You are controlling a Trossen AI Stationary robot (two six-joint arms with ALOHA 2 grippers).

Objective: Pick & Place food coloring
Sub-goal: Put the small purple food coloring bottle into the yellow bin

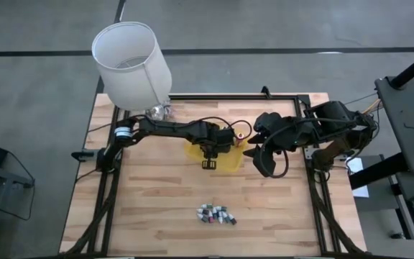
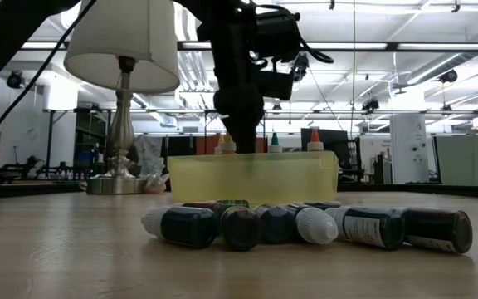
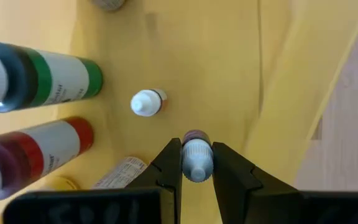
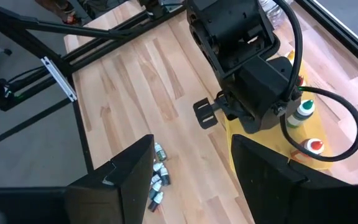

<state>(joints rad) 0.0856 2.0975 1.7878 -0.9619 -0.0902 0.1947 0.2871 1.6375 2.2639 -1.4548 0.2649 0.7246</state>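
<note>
Left wrist view shows the placing step in hand: a small vial (image 3: 196, 158) is pinched by its pale cap between the nearly closed jaws of the left gripper (image 3: 196, 173), held over the floor of the yellow tray (image 3: 229, 56), where larger bottles (image 3: 39, 81) already stand. The next move is judged to call for lowering, releasing, then returning for the loose vials (image 1: 215, 214) clustered on the bench (image 1: 157, 194). The right gripper (image 4: 191, 171) waits beside the tray, jaws wide and empty.
</note>
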